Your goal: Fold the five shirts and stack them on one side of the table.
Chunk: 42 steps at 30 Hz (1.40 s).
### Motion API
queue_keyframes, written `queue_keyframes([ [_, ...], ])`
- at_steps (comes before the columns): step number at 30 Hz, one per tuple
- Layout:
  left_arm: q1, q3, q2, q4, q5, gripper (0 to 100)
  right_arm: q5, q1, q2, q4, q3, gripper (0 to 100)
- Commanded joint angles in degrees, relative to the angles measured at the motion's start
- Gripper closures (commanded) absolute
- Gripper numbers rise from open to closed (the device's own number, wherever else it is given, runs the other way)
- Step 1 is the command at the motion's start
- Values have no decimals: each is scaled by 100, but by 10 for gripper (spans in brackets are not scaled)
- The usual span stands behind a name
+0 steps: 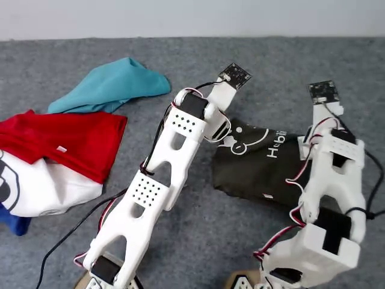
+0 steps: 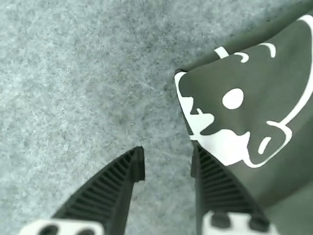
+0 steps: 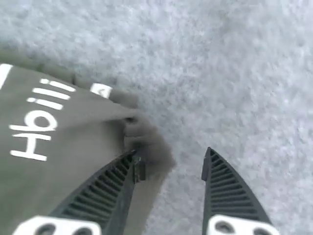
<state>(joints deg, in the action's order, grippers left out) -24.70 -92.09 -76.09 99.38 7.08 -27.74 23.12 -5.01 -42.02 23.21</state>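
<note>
While both my arms stood over the dark shirt (image 1: 258, 171), my left gripper (image 2: 167, 159) was open to a moderate gap, with its ribbed fingers (image 2: 117, 186) pointing down at the table. One finger was over the shirt's edge, just beside the white cartoon print (image 2: 230, 127). The other was over bare grey carpet (image 2: 73, 73), and only carpet showed between them. My right gripper (image 3: 172, 164) was open too, a little wider. One of its fingers sat at the shirt's opposite edge, where the cloth bunched into a small corner near the white lettering (image 3: 36, 127). Its other finger was over carpet, apart from the cloth. I held nothing in either gripper, and I could not tell whether any finger touched the shirt.

Seen from the high view, the dark shirt lay as a compact rectangle between my two wrists, right of the table's middle. Well apart, on the left side, the other four lay loosely together. The teal shirt (image 1: 114, 84) was farthest back and the red shirt (image 1: 66, 141) overlapped the white shirt (image 1: 48, 189). The blue shirt (image 1: 15, 224) peeked out beneath the white one.
</note>
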Motion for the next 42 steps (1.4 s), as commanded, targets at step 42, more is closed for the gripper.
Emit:
queue_keyframes([
  [42,378,75,-440,114,-18,844,-35,1042,233,-303,-457,800],
])
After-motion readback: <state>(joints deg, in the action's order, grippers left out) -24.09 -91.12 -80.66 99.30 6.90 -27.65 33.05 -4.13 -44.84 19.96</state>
